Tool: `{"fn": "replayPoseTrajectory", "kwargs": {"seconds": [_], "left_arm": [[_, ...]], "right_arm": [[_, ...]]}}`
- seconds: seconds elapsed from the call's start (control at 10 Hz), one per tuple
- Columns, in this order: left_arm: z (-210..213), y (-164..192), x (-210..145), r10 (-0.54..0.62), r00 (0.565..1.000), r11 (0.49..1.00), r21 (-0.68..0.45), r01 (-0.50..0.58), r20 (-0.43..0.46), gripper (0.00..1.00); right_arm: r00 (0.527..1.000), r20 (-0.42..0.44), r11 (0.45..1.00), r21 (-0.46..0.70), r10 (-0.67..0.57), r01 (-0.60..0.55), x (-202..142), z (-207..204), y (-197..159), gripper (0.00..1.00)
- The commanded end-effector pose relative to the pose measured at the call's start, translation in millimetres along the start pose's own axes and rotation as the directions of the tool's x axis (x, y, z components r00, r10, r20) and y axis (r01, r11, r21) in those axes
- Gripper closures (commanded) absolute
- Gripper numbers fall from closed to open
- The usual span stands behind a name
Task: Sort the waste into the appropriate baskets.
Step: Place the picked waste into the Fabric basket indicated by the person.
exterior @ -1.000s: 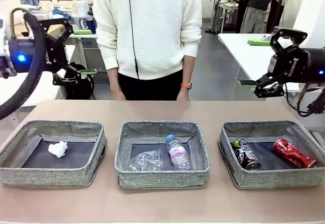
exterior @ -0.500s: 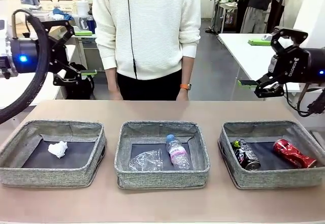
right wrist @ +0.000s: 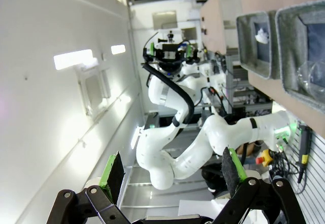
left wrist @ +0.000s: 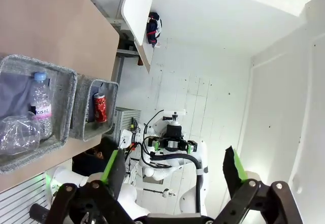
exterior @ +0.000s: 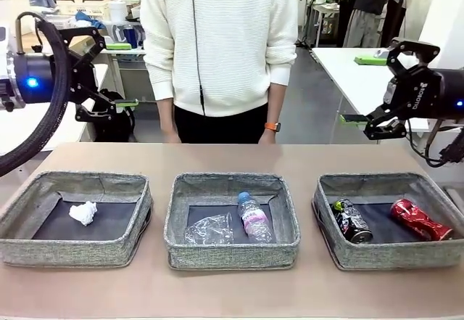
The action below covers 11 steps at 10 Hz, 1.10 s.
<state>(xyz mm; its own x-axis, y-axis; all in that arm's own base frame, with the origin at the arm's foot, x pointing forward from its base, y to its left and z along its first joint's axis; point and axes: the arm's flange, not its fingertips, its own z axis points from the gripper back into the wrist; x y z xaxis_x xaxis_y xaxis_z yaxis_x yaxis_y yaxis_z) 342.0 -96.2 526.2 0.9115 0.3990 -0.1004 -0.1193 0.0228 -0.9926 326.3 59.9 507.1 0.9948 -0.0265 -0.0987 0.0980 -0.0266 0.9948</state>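
Looked finished, the sorting: white paper wad (exterior: 83, 212) in the left basket (exterior: 43, 246), crumpled clear plastic (exterior: 209, 229) and clear bottle (exterior: 254, 218) in the middle basket (exterior: 230, 253), dark can (exterior: 352, 220) and red crushed can (exterior: 420, 218) in the right basket (exterior: 384, 255). Held high at the table's sides, left gripper (exterior: 120, 75) and right gripper (exterior: 370, 85), fingers apart, empty. Probably nothing left on the tabletop, though near edge cropped. Called next for only a check, no grasp.
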Motion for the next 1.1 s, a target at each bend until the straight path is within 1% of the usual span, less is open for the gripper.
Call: {"fn": "replayPoseTrajectory", "kwargs": {"seconds": [0.0, 1.0], "left_arm": [[0.2, -1.9, -2.3, 0.005, 1.000, 1.000, 0.004, -0.005, -0.006, 0.00], [0.2, -1.9, -2.3, 0.005, 1.000, 1.000, 0.004, -0.005, -0.006, 0.00]], "right_arm": [[1.000, 0.002, 1.000, 0.027, 0.007, -0.007, 0.8, -2.0, 3.0, 0.00], [1.000, 0.002, 1.000, 0.027, 0.007, -0.007, 0.8, -2.0, 3.0, 0.00]]}}
